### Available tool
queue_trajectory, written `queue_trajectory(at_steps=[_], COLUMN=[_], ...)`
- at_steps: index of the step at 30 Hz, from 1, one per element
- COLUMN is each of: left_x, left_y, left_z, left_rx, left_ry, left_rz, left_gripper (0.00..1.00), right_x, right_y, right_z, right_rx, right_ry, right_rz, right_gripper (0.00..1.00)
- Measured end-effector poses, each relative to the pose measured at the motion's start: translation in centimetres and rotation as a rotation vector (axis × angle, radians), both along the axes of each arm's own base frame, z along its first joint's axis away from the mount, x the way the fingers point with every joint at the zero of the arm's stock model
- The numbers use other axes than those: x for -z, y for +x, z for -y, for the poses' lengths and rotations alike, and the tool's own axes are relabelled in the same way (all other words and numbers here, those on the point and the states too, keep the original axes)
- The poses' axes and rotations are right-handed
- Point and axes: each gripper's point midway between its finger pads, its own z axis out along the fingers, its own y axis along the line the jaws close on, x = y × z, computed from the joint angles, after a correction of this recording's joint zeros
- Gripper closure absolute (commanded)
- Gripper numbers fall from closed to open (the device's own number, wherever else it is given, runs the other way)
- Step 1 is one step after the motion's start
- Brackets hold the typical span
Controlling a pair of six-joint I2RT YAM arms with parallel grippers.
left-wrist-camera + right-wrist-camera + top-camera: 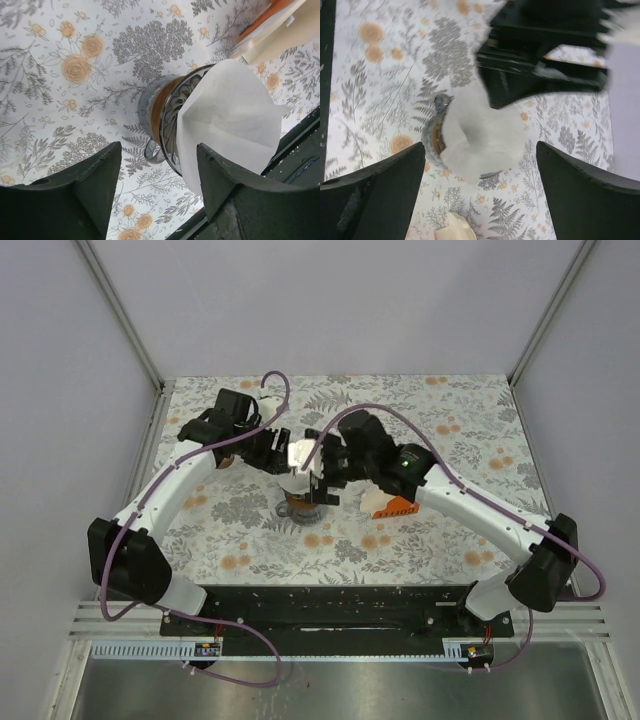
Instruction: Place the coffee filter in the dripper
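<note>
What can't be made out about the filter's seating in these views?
- Top external: the arms cover most of the dripper; only part of the coffee filter shows.
- Right wrist: coffee filter blurred, edges indistinct.
- Left wrist: filter's lower edge hidden behind a finger of the left gripper; orange holder cut off at the top edge.

The left arm [172, 485] and the right arm [480, 512] are showing smooth white shells between bulky black joints. A thin purple cable [288, 392] is running along each. Dark, matte, wedge-shaped fingers [95, 185] are tipping both.
</note>
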Motion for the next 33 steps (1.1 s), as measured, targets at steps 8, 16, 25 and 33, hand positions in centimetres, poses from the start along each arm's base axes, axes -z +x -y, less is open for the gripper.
queue_trajectory(at_steps=[8, 16, 25, 33], left_x=[-2.1, -5.7, -13.5, -12.3], left_y=[1.6, 2.6, 1.7, 1.1], left_z=[-2.3, -8.0, -17.9, -24.3], left_rx=[-0.070, -0.228, -0.528, -0.773], left_ry=[-0.038, -0.066, -0.094, -0.007], left_rz=[0.045, 0.153, 0.387, 0.450], left_gripper=[0.32, 0.32, 0.22, 0.15], right_x=[-4.6, -4.3, 1.9, 2.1], right_y=[7.4, 15.7, 17.4, 15.6], right_z=[5.0, 16.5, 32.6, 37.9], right_rx=[0.443, 1.009, 1.553, 1.723], right_ry=[0.274, 0.470, 0.618, 0.704], right_rz=[-0.185, -0.337, -0.417, -0.310], right_gripper=[0.01, 0.01, 0.01, 0.01])
